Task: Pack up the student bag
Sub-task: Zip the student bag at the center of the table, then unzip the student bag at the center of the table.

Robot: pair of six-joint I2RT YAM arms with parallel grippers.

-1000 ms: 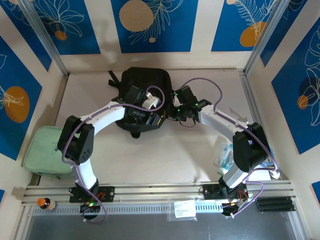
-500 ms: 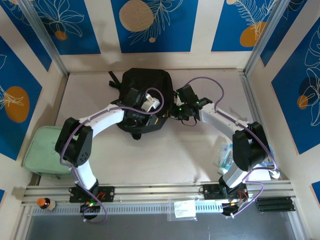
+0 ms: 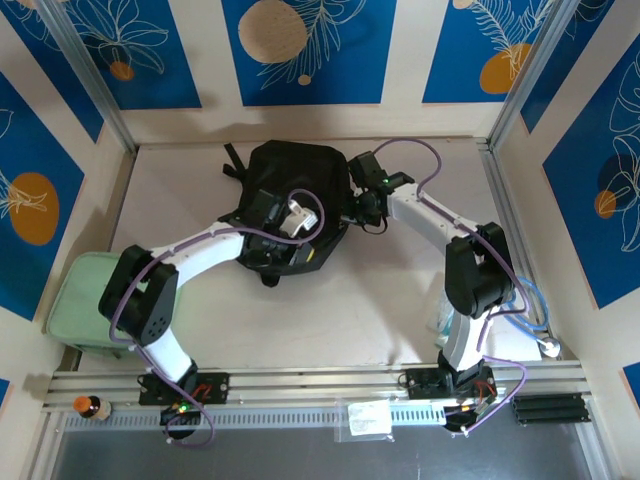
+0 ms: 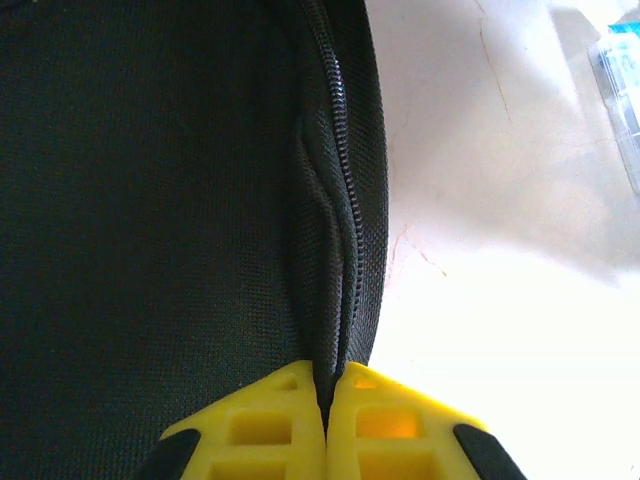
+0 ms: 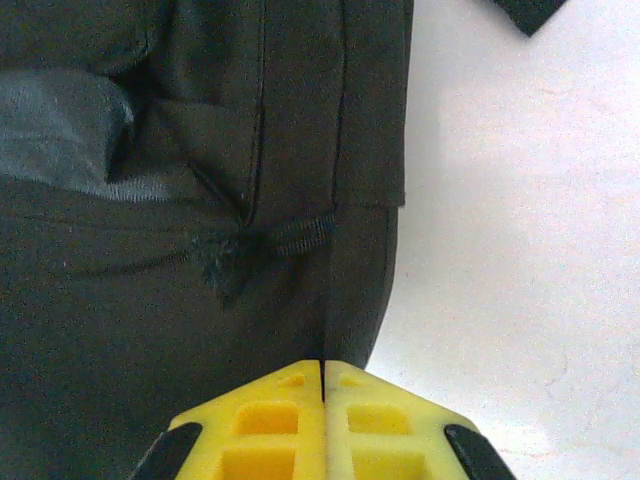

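Since a second ago my right arm has swung inward with its elbow drawn toward the middle. My left pincer has closed, and the student bag (image 3: 290, 172) has slid a little away from the far wall.

From above, the bag lies at the far middle of the desk (image 3: 330, 300). My left pincer (image 3: 305, 250) is at its near edge and my right pincer (image 3: 352, 205) at its right side.

In the left wrist view, my left pincer (image 4: 326, 385) is pressed together with the zip (image 4: 346, 230) seam running straight into it. I judge I am pinching that edge.

In the right wrist view, my right pincer (image 5: 322, 368) is pressed together too, on black fabric at the bag's side as far as I can tell.

The zip looks closed here, so the step in hand seems to be opening the bag. I should keep one grip firm as an anchor and draw the other along the zip line rather than up off the desk. I should pull slowly, since soft fabric bunches and slips.
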